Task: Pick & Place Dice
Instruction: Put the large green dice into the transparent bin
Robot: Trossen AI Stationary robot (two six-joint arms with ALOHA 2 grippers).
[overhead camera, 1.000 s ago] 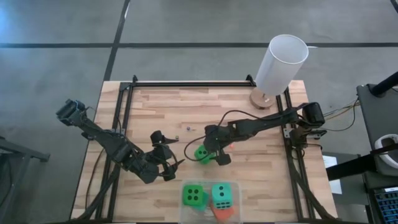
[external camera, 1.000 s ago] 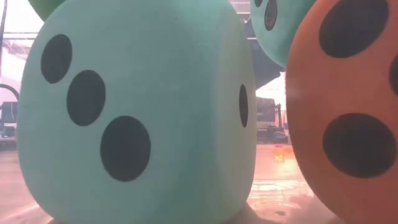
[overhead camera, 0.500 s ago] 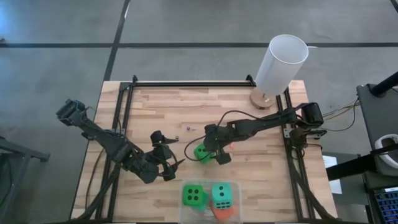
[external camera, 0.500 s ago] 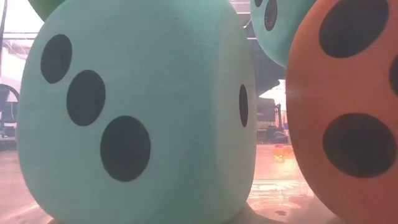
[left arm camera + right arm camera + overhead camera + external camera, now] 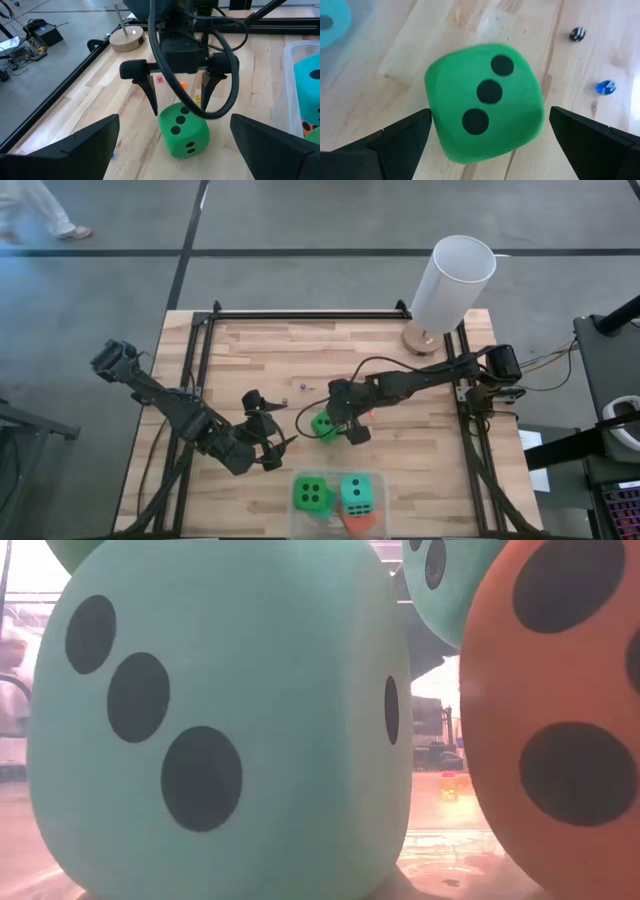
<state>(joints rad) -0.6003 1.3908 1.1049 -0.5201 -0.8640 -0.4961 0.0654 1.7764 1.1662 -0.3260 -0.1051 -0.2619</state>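
Note:
A bright green die (image 5: pixel 323 425) (image 5: pixel 183 131) (image 5: pixel 485 102) rests on the wooden table with three pips up. My right gripper (image 5: pixel 335 423) (image 5: pixel 490 114) hangs over it, open, one finger on each side near the die's top. My left gripper (image 5: pixel 268 442) (image 5: pixel 175 118) waits open to the table's left of the die, facing it. In a clear bin (image 5: pixel 291 55) at the near edge sit a green die (image 5: pixel 312 495), a teal die (image 5: pixel 357 492) and an orange-red die (image 5: pixel 362 521). The low view is filled by a teal die (image 5: pixel 220 720) and the orange-red die (image 5: pixel 560 720). My right gripper comes at the green die from above, pointing down, its open fingers (image 5: pixel 152 100) beside two opposite sides at the die's top edge (image 5: pixel 165 111). Whether they touch it I cannot tell. The die sits flat on the table.
A tall white cylinder (image 5: pixel 452 280) on a round wooden base (image 5: pixel 420 337) stands at the far right corner. Small dice (image 5: pixel 577 33) (image 5: pixel 606 87) lie on the wood past the die. Black frame rails (image 5: pixel 200 370) run along the table's sides.
Both arms and the dice have kept still. A person's legs have come into view on the floor beyond the table's far left corner.

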